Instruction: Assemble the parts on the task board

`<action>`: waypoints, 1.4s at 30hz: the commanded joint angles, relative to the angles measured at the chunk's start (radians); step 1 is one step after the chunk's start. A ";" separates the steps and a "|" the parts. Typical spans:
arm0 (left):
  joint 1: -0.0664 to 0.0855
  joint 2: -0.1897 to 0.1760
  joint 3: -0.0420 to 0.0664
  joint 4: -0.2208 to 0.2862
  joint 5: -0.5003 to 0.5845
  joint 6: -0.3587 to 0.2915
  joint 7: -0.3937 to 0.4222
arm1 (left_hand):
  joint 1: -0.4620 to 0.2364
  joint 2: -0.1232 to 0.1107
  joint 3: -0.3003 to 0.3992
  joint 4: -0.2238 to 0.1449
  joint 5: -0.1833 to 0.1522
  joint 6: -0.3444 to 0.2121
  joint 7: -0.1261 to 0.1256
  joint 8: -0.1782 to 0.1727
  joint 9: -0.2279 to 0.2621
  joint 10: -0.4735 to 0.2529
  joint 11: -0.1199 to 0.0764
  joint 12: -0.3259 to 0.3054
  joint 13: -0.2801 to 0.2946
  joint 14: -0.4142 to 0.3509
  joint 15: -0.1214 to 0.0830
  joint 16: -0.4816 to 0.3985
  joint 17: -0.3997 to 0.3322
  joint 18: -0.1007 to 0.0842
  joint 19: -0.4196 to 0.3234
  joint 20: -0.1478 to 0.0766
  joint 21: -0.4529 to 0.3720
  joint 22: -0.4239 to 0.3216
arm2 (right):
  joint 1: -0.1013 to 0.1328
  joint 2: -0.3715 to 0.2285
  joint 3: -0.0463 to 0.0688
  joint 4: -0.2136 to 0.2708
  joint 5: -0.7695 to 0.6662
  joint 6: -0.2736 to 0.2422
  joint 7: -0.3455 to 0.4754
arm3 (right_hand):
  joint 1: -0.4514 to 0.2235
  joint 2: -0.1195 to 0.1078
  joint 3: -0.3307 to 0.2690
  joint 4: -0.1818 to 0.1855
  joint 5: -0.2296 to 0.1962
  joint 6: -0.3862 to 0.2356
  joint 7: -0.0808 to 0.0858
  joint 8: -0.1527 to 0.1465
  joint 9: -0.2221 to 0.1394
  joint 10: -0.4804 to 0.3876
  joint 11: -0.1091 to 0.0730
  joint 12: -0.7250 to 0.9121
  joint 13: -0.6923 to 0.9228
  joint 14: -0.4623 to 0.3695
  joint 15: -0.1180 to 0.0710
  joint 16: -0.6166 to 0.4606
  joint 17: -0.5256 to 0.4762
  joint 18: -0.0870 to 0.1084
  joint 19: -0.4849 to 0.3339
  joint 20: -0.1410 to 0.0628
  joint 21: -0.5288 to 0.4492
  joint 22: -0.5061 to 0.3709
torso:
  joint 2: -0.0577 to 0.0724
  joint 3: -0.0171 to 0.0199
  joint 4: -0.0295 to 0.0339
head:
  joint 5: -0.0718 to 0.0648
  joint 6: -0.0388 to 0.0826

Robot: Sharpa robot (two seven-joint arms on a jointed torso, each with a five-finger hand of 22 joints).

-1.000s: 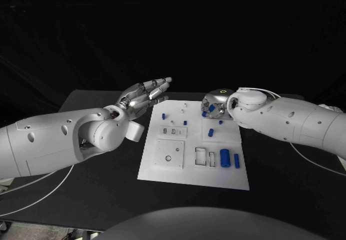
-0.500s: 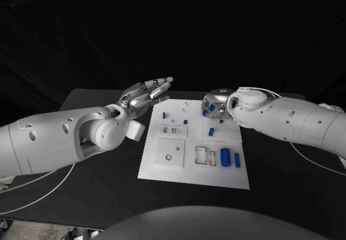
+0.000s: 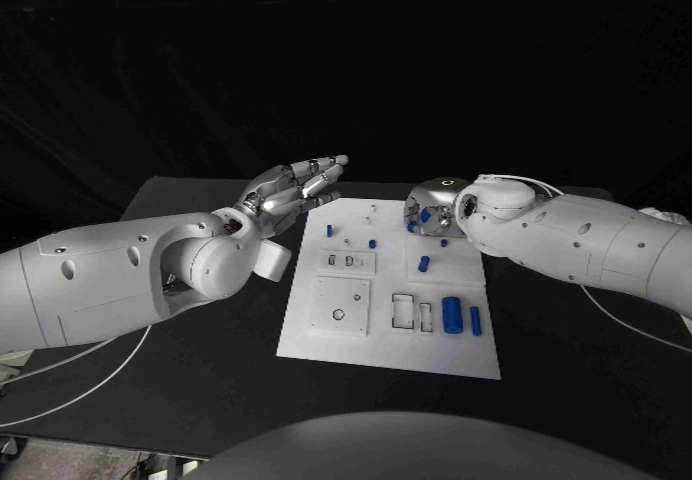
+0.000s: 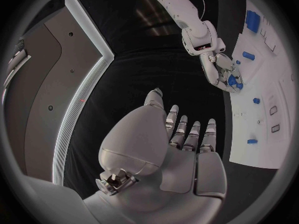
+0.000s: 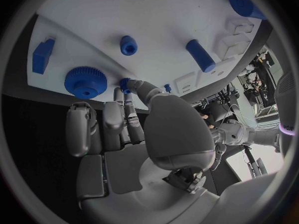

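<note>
The task board (image 3: pixel 368 325) is lying in the middle of the black bench (image 3: pixel 188 370), and the assembly is looking far from finished. The right hand (image 3: pixel 430 212) is reaching down at the board's far right corner, its fingers (image 5: pixel 127 102) pinching a small blue part (image 5: pixel 126 84) there just beside a blue gear (image 5: pixel 83 81); whether that part is seated or only being lifted I cannot tell. The left hand (image 3: pixel 296 187) is hovering off the board's far left edge, fingers spread and holding nothing. Outward from the hands, several blue pieces are lying loose on the plate: a short peg (image 3: pixel 423 265) near the middle and a large cylinder (image 3: pixel 450 315) with a slimmer pin (image 3: pixel 473 321) near the right edge. The rectangular recesses (image 3: pixel 401 312) are standing unfilled, so most insertions seem still to be done.
</note>
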 commanded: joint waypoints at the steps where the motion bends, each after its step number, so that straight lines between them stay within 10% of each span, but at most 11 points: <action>1: 0.000 0.003 0.001 0.000 -0.005 0.021 0.000 | 0.014 0.000 0.005 -0.001 0.006 0.008 -0.001 0.007 0.002 0.001 0.007 0.005 0.001 -0.002 0.008 0.007 0.001 0.012 0.002 0.006 0.004 0.002 | -0.001 0.000 -0.001 0.000 -0.003 0.009 0.004 | 0.015 0.005 0.001 -0.004 0.003 0.013 -0.002 0.013 0.019 0.019 -0.004 0.005 0.004 0.000 -0.010 -0.004 -0.001 -0.003 0.000 -0.010 -0.002 0.083 | 0.000 0.0006 0.0002 | 0.000 0.000; 14: 0.000 0.003 0.001 -0.001 -0.005 0.016 -0.005 | 0.018 0.001 0.008 0.000 0.009 0.013 0.004 0.011 0.002 0.007 0.011 0.014 0.002 0.005 0.013 0.017 0.003 0.012 0.006 0.007 0.007 0.003 | 0.005 -0.021 0.000 0.011 0.012 -0.051 0.001 | 0.026 0.011 -0.008 -0.009 0.000 0.024 0.002 0.039 0.071 0.063 -0.009 0.004 0.009 0.016 -0.018 -0.004 0.005 -0.006 0.015 -0.020 0.004 0.098 | -0.002 0.0005 0.0063 | 0.011 0.000; 26: 0.000 -0.001 0.000 0.003 -0.005 0.000 -0.005 | 0.020 -0.001 0.008 0.002 0.010 0.013 0.006 0.013 0.002 0.014 0.015 0.024 0.003 0.012 0.018 0.027 0.005 0.011 0.011 0.008 0.011 0.004 | 0.072 -0.043 0.005 0.080 0.056 -0.051 -0.004 | 0.028 0.011 -0.010 -0.009 -0.007 0.022 0.005 0.042 0.085 0.074 -0.007 0.000 0.009 0.027 -0.018 -0.001 0.015 -0.009 0.025 -0.020 0.009 0.105 | 0.002 -0.0034 0.0192 | 0.015 0.000; 42: 0.001 0.002 0.001 0.010 -0.006 -0.016 0.000 | 0.023 -0.003 0.010 0.002 0.013 0.018 0.011 0.015 0.002 0.020 0.020 0.031 0.004 0.017 0.021 0.035 0.006 0.009 0.014 0.009 0.014 0.005 | 0.069 0.081 0.016 -0.058 0.077 -0.020 -0.006 | 0.033 0.010 -0.007 -0.011 -0.010 0.007 0.008 0.033 0.090 0.079 -0.004 -0.008 0.006 0.033 -0.017 0.001 0.021 -0.010 0.031 -0.020 0.011 0.110 | 0.013 0.0052 0.0581 | 0.009 0.000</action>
